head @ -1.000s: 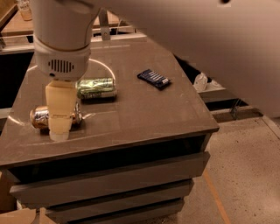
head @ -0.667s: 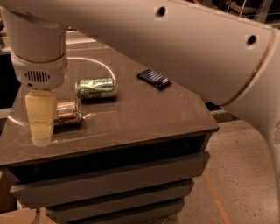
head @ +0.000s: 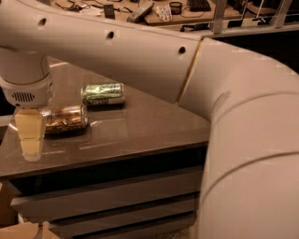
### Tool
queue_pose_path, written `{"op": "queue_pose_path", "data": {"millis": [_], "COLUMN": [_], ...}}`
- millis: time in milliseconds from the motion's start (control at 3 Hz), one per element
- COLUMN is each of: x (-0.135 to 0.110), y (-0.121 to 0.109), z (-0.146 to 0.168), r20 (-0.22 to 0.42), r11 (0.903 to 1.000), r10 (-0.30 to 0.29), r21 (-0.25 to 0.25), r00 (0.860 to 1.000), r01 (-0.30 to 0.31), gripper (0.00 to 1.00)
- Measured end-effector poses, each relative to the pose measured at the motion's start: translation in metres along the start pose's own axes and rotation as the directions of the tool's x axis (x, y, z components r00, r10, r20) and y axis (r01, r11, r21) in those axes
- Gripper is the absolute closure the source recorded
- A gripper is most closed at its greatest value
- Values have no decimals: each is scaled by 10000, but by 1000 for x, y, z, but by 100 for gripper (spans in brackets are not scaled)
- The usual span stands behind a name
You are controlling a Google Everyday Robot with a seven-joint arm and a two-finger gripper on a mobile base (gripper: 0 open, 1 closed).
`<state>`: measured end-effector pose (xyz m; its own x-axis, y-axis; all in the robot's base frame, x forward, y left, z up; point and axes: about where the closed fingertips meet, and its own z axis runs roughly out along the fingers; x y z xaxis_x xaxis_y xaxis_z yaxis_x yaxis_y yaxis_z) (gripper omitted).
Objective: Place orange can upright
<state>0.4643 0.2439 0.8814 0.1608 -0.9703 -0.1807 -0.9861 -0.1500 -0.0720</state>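
Observation:
The orange can [head: 65,119] lies on its side on the brown table [head: 140,130], near the left edge, its long axis running left to right. My gripper [head: 31,148] hangs down from the white wrist [head: 25,88] just to the left of the can, its tip close to the table top and next to the can's left end. It holds nothing that I can see. The can's left end is hidden behind the gripper.
A green can [head: 103,94] lies on its side just behind the orange can. My thick white arm [head: 233,116] crosses the whole right and top of the view and hides the table's right part. A cluttered desk [head: 163,11] stands far behind.
The gripper has moved left, from over the orange can to beside its left end. The arm now fills the right of the view and hides the dark object at the back.

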Motion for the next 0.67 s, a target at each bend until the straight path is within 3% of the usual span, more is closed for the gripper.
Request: {"op": "queue_pose_path", "data": {"millis": [333, 667], "x": [-7, -3], "y": [-15, -26], "z": [22, 41], "r20": [-86, 90], "r11": [9998, 9984], "r10": [49, 11], "r21": [-218, -567], "r00": [10000, 10000], "r01": [-51, -6], "gripper": [0, 19]}}
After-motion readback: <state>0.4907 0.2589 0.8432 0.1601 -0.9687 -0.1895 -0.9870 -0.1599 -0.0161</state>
